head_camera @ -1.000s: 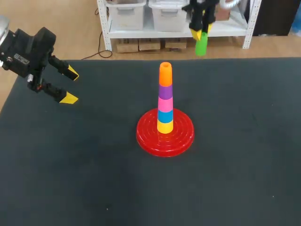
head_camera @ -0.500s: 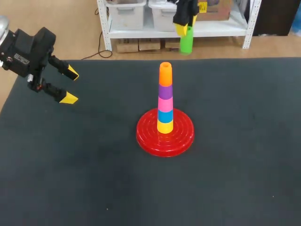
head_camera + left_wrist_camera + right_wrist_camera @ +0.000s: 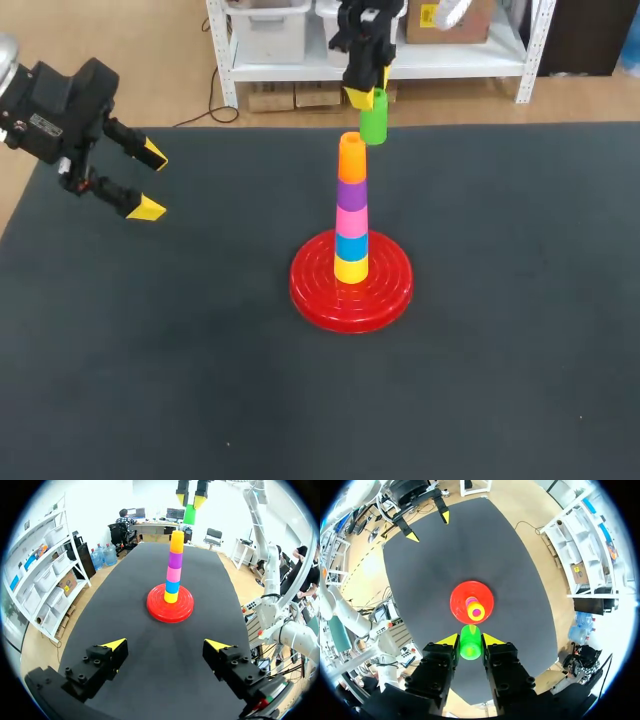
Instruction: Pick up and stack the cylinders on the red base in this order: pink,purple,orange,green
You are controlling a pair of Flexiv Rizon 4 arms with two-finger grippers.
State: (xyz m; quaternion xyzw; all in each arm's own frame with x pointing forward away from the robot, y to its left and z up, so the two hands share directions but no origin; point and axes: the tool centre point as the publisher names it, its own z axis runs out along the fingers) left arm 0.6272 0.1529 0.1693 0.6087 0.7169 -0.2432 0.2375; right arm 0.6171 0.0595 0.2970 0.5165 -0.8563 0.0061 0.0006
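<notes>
The red base (image 3: 351, 291) holds a stack of cylinders, from the bottom yellow, blue, pink (image 3: 351, 216), purple (image 3: 351, 190) and orange (image 3: 351, 158) on top. My right gripper (image 3: 365, 96) hangs high just behind and right of the stack's top, shut on the green cylinder (image 3: 373, 118). In the right wrist view the green cylinder (image 3: 470, 642) sits between both fingers, with the stack (image 3: 474, 610) and the base (image 3: 457, 599) directly below and slightly ahead. My left gripper (image 3: 149, 181) hovers open over the table's far left, holding nothing; it (image 3: 166, 647) faces the stack (image 3: 173, 565).
The black table mat (image 3: 500, 350) spreads wide around the base on every side. No other loose objects lie on it.
My right gripper has carried the green cylinder leftward and slightly higher, from right of the stack to just beside its top. The left arm has stayed still.
</notes>
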